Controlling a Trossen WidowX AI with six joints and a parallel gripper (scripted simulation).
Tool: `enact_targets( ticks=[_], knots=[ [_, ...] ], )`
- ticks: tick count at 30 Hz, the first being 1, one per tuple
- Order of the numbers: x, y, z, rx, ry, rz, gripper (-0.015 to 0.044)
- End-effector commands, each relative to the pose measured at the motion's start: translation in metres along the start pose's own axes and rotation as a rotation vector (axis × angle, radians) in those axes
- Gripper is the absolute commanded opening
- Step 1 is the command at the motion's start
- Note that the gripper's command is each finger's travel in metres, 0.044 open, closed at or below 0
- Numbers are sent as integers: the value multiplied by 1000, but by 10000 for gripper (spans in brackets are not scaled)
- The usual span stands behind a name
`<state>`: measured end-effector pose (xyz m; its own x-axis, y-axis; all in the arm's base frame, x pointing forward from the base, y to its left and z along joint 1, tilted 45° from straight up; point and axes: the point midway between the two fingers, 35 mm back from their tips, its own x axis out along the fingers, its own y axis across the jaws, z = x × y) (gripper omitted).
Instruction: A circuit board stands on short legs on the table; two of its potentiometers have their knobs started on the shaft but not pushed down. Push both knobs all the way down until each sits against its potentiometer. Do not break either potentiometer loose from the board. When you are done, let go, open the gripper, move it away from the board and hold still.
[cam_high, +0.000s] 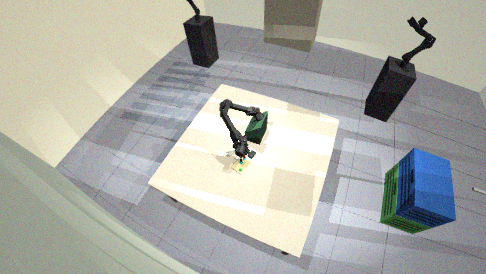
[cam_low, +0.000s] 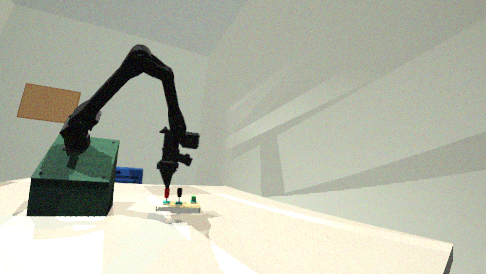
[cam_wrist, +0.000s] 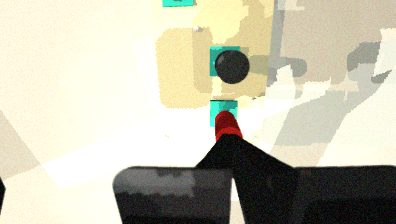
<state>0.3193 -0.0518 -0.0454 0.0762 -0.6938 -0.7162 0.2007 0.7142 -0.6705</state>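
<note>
A small tan circuit board (cam_low: 183, 206) (cam_wrist: 182, 85) (cam_high: 235, 168) stands on the table with three teal potentiometers in a row. A red knob (cam_low: 166, 193) (cam_wrist: 228, 126) stands tall on the nearest potentiometer (cam_wrist: 217, 107). A black knob (cam_low: 179, 192) (cam_wrist: 233, 66) stands on the middle potentiometer (cam_wrist: 214, 54). A low green knob (cam_low: 193, 199) (cam_high: 240, 170) sits on the far one. My gripper (cam_low: 165, 184) (cam_wrist: 228, 140) is shut, its fingertips pointing down and resting on top of the red knob. Nothing is between the fingers.
The arm's green base block (cam_low: 75, 182) (cam_high: 257, 127) stands on the table behind the board. Off the table are two black pedestals with arms (cam_high: 201, 40) (cam_high: 390, 87), a blue and green crate (cam_high: 420, 192) and a tan block (cam_high: 292, 22).
</note>
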Motion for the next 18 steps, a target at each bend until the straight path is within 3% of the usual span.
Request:
enact_targets(
  ticks=[1, 18],
  knots=[
    [0, -1, 0, -5, -1, -4, 0],
    [5, -1, 0, -5, -1, -5, 0]
  ],
)
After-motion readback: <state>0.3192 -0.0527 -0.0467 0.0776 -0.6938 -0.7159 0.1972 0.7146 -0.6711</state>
